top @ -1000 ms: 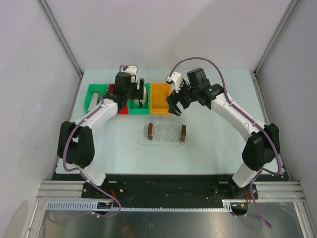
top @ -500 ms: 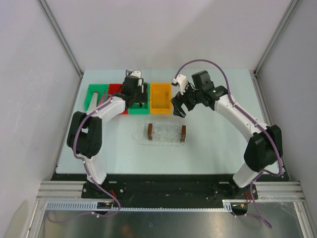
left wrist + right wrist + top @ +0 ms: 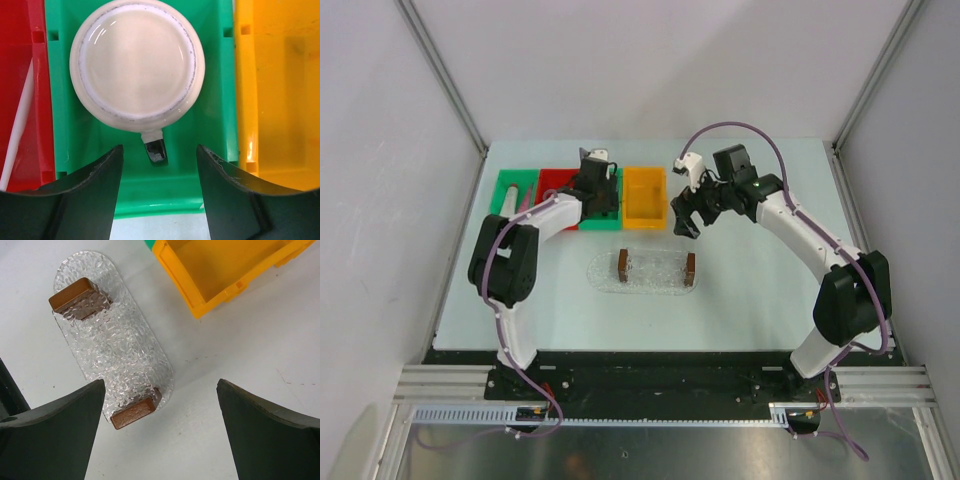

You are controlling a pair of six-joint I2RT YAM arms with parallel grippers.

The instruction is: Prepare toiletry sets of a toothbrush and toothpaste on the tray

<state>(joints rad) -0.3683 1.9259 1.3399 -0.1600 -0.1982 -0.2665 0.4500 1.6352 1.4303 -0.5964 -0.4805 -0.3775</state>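
Observation:
The clear tray [image 3: 657, 268], with a brown block [image 3: 80, 299] at each short end, lies in mid table. A slim white toothbrush handle [image 3: 21, 122] shows in the red bin [image 3: 20, 75]; its head is out of view. No pink toothpaste tube is clearly in view. My left gripper [image 3: 601, 190] [image 3: 159, 152] is open and empty over the near end of the middle green bin [image 3: 150, 192]. My right gripper [image 3: 684, 221] [image 3: 160, 385] is open and empty above the table beside the tray's nearer block [image 3: 134, 413].
A white round cup-like thing [image 3: 137, 65] with a small dark tab fills the middle green bin. The orange bin [image 3: 645, 197] [image 3: 220, 270] is empty. A second green bin [image 3: 510, 195] at the far left holds a pale long item.
My left arm has lowered its gripper over the middle green bin. My right gripper has shifted a little right, off the orange bin's front corner.

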